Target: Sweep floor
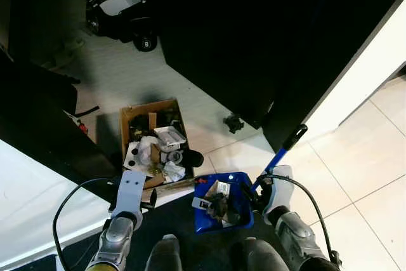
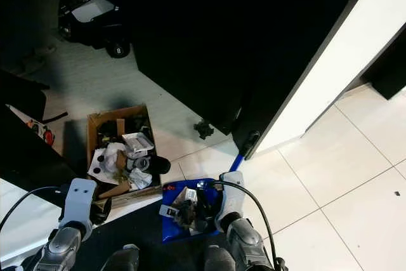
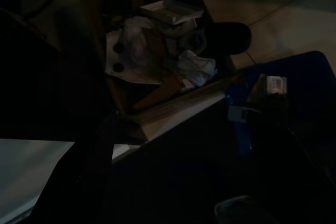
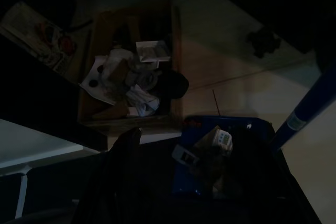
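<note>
Two end effectors sit low in the head views, one at each side of the robot's body. The right end effector (image 1: 261, 190) is beside a blue dustpan (image 1: 223, 202), at the foot of the pan's blue handle (image 1: 274, 160); its fingers are hidden behind the wrist and the pan, so I cannot tell whether they are spread or closed on anything. The left end effector (image 1: 136, 204) hangs above the near edge of a cardboard box (image 1: 130, 118), and its fingers are too dark to tell either.

The dustpan lies on the floor just in front of the robot, partly on a dark mat (image 1: 184, 233). It is loaded with litter (image 1: 217, 202): small white scraps and some dark clumps. The handle rises from the pan's far right corner at a slant and ends in a black grip (image 1: 295, 136) near the foot of a dark cabinet (image 1: 254, 36).

The cardboard box stands open on the floor just left of the dustpan, close to it. It is full of rubbish (image 1: 158, 150): crumpled white paper, a small white tray, brown card and a black rounded piece at its right side. In the right wrist view the box (image 4: 176, 56) and the pan (image 4: 231, 150) appear side by side, dimly lit.

A small dark object (image 1: 233, 122) rests on the pale tiled floor (image 1: 368, 157) beyond the pan. Farther off, by the cabinet, stands a black and white machine (image 1: 120, 7).
</note>
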{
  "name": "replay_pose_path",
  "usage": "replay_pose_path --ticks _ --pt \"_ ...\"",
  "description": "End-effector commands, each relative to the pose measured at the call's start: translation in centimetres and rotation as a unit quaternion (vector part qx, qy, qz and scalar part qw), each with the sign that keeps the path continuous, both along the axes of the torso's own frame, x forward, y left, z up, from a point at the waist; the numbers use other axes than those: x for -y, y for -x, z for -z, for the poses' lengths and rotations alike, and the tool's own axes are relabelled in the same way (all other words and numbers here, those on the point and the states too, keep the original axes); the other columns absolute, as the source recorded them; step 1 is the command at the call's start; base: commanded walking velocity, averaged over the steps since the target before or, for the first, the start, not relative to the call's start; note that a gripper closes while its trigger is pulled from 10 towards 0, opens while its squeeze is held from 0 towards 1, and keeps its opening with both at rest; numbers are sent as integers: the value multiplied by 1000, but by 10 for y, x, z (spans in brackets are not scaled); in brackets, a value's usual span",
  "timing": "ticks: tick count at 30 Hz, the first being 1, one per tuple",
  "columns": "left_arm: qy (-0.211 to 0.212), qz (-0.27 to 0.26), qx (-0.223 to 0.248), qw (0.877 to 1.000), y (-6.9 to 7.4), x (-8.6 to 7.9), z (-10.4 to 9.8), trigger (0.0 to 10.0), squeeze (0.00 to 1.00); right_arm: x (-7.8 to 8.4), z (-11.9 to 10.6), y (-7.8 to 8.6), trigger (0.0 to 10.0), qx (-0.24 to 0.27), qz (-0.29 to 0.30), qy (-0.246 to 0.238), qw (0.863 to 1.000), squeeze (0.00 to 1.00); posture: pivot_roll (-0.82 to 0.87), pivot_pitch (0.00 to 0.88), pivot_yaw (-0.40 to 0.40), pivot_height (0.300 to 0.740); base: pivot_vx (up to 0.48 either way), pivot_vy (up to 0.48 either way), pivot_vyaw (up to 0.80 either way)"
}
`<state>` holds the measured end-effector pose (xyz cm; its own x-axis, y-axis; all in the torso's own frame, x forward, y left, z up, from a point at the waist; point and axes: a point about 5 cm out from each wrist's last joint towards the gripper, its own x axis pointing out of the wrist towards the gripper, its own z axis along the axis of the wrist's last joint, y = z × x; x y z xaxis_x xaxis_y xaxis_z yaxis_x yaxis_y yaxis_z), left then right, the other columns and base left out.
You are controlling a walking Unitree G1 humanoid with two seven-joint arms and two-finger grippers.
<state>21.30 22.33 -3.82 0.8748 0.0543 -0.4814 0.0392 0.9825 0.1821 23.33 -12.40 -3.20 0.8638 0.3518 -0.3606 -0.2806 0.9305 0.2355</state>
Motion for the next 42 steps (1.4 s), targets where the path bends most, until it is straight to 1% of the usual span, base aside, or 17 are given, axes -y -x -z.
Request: replay_pose_path --ticks 1,6,7,9,11,13,14,15,19,20,22,24,25,26,28,32,42 --pt "13 -6 -22 1000 10 3 8 10000 0 0 6 7 10000 -17 2 2 1000 0 -67 75 -14 740 0 0 0" --pt "10 -7 -25 1000 3 4 7 10000 0 0 5 1 10000 -21 2 2 1000 0 -85 63 5 740 0 0 0" --pt "6 -3 -23 1000 -4 9 5 10000 0 5 1 -6 10000 -16 1 0 1000 0 -98 73 44 740 0 0 0" --pt "6 -1 -21 1000 -6 12 5 10000 0 8 -1 -8 10000 -13 1 -1 1000 0 -94 80 48 740 0 0 0" --pt "2 6 -19 1000 -11 20 3 10000 0 15 -3 -11 10000 -13 2 2 1000 0 -107 81 84 740 0 0 0" --pt "1 8 -17 1000 -13 22 2 10000 0 17 -4 -13 10000 -13 3 3 1000 0 -107 81 84 740 0 0 0" --pt "1 10 -15 1000 -17 23 1 10000 0 17 -6 -16 10000 -8 0 3 1000 0 -131 103 100 740 0 0 0" --pt "1 10 -15 1000 -17 23 1 10000 0 17 -6 -16 10000 -8 0 3 1000 0 -131 103 100 740 0 0 0" --pt "-2 9 -17 1000 -18 20 0 10000 0 13 -6 -17 10000 -9 2 5 1000 0 -141 86 89 740 0 0 0" --pt "-2 6 -17 1000 -19 15 -1 10000 0 9 -7 -18 10000 -9 1 5 1000 0 -118 97 55 740 0 0 0" --pt "-2 -5 -19 1000 -19 4 -2 10000 0 -3 -7 -19 10000 -13 -8 5 1000 0 -106 74 17 740 0 0 0" --pt "-2 -5 -19 1000 -19 4 -2 10000 0 -3 -7 -19 10000 -13 -8 5 1000 0 -106 74 17 740 0 0 0" --pt "-3 -12 -21 1000 -19 -1 -3 10000 0 -8 -6 -19 10000 -17 -12 5 1000 0 -106 57 0 740 0 0 0" --pt "-4 -16 -24 1000 -19 -5 -4 10000 0 -12 -6 -20 10000 -21 -11 6 1000 0 -100 63 -14 740 0 0 0" --pt "-6 -20 -29 999 -20 -11 -5 10000 0 -18 -6 -21 10000 -22 -13 6 1000 0 -94 50 -19 740 0 0 0" --pt "-8 -26 -31 999 -19 -16 -5 10000 0 -23 -6 -20 10000 -25 -14 5 1000 0 -101 49 -20 740 0 0 0" --pt "3 -22 -27 999 -22 -17 -7 10000 0 -24 -8 -23 10000 -20 -14 8 1000 0 -90 72 -24 740 0 0 0"
